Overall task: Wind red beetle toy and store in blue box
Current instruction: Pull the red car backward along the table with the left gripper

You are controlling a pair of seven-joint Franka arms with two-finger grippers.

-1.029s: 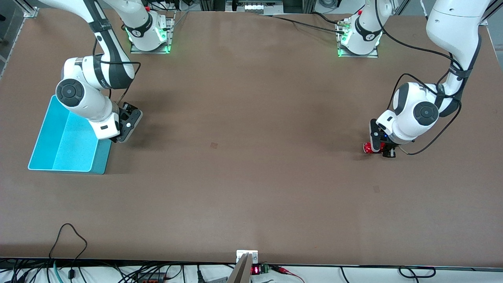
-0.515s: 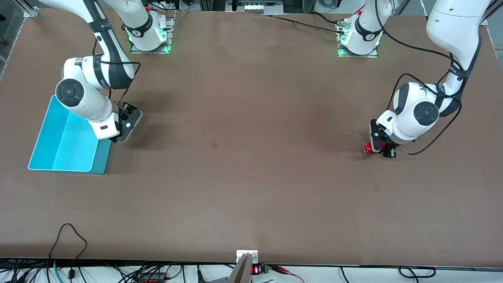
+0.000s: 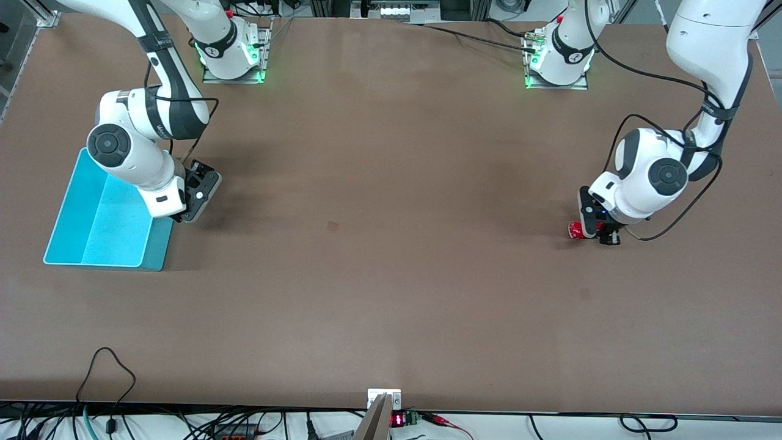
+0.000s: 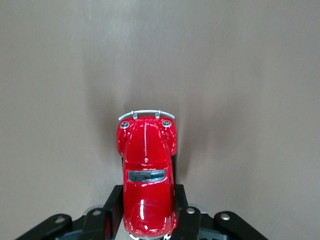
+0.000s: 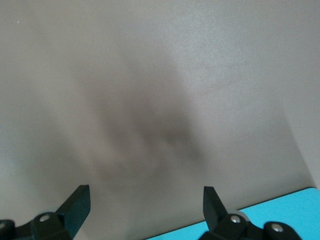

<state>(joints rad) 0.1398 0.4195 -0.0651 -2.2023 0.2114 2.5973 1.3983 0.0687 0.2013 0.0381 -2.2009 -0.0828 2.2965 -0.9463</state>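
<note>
Blue box (image 3: 73, 220): stands at the right arm's end of the table; the right gripper (image 3: 197, 198), fingers spread wide and holding nothing, waits just beside it. Red beetle toy (image 3: 575, 230): well apart from the blue box, at the left arm's end, on the table, pinched across its rear flanks by the left gripper (image 4: 147, 220). Risk, judged: glossy rounded bodywork held only at the rear could slip or swivel during winding or the long carry to the box.

surface: brown table (image 3: 391, 244), matte, one flat top
blue box (image 3: 101, 223): on table, right arm's end, open top up
red beetle toy (image 3: 575, 230): left arm's end of table, wheels look down on it, well apart from box
mid table: small dark mark (image 3: 332, 226)
</note>
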